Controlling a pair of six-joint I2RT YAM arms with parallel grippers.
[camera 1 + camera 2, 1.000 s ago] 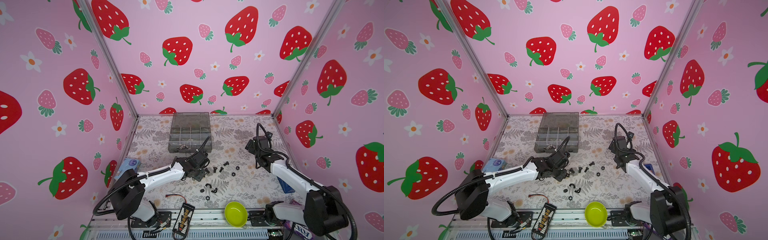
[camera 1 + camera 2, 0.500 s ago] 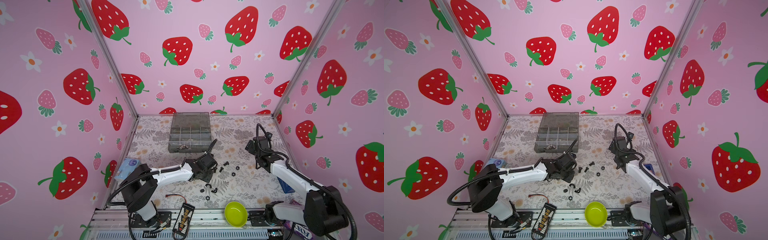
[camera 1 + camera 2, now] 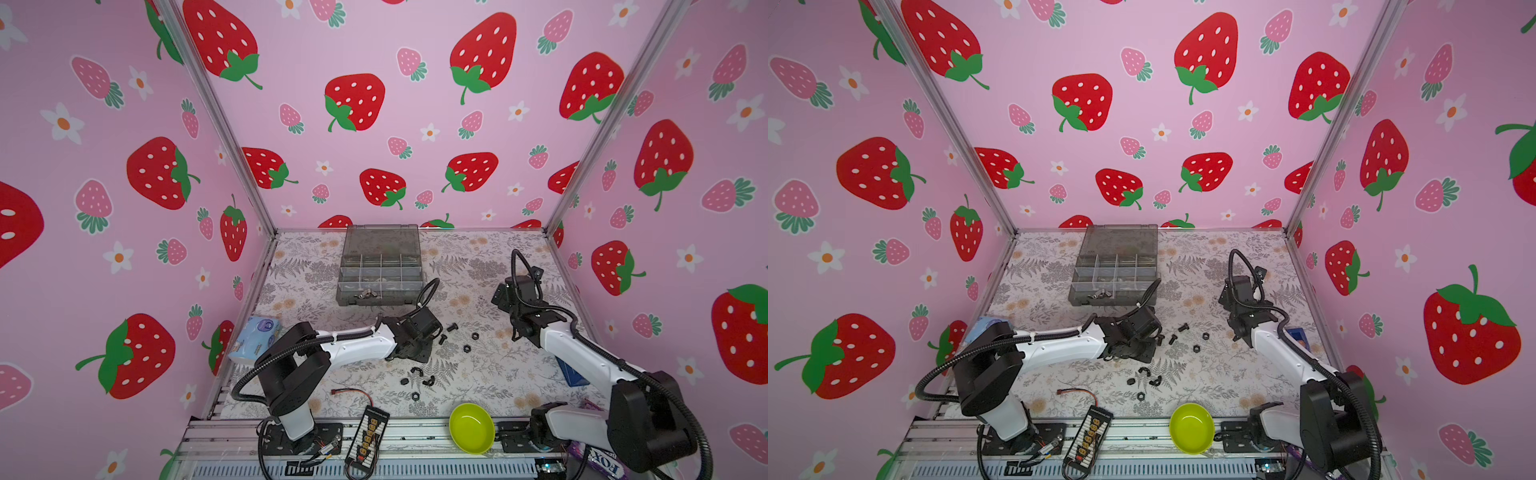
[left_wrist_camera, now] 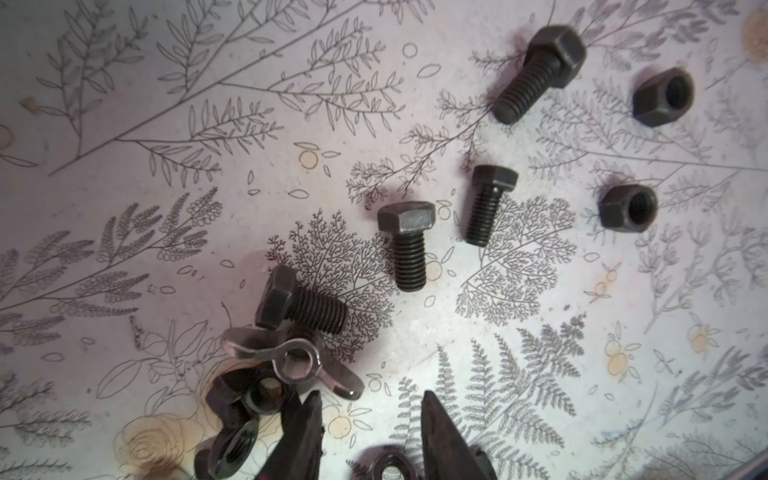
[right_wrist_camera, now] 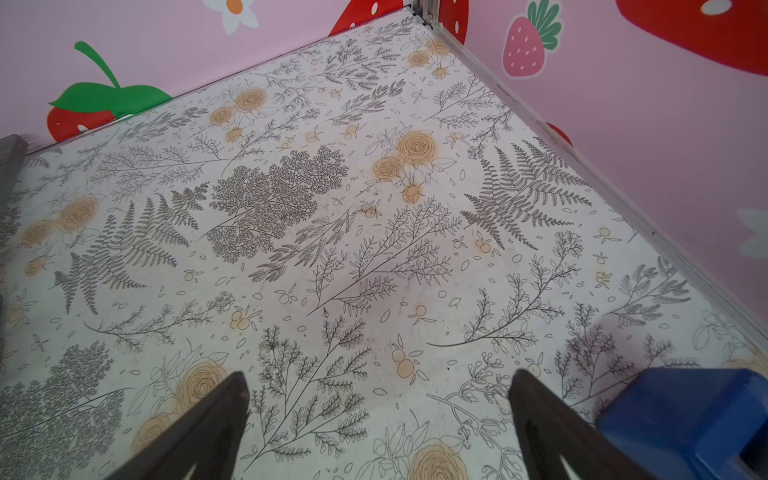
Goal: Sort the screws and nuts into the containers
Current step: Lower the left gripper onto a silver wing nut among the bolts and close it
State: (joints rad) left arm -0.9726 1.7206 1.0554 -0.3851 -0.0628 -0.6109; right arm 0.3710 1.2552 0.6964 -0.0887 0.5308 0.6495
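L gripper (image 4: 370, 415): low over table (image 4: 124, 228), pointing down. Jaws part-open, narrow gap, floral surface visible betw tips. Dark ring at frame edge betw the fingers, can't tell what it is or if it's gripped.
R gripper (image 5: 380, 380): jaws wide, holding nothing, over bare table on R side. Blue box (image 5: 685, 415) near one finger.
screws (image 4: 407, 245): 4 black hex-head bolts lying flat, loose on table ahead of L gripper. Nearest screw (image 4: 299, 309) lies against the silver wing nut (image 4: 291, 361).
black wing nuts (image 4: 249, 399): 2, bunched w/ the silver one, right next to one L finger (image 4: 303, 432).
hex nuts (image 4: 627, 208): 2 black, apart from each other, beyond the screws.
2nd cluster (image 3: 415, 378): few small black pcs nearer front edge, clear of both grippers. Too small to tell type.
containers (image 3: 401, 274): compartments of grey organizer box, lid open, rear-centre of table in both top views. Silver pcs (image 3: 365, 294) in front-L compartment; rest can't tell.
green bowl (image 3: 471, 430): front edge, R of centre.
wire (image 3: 353, 391): red/black, front, near L arm base.
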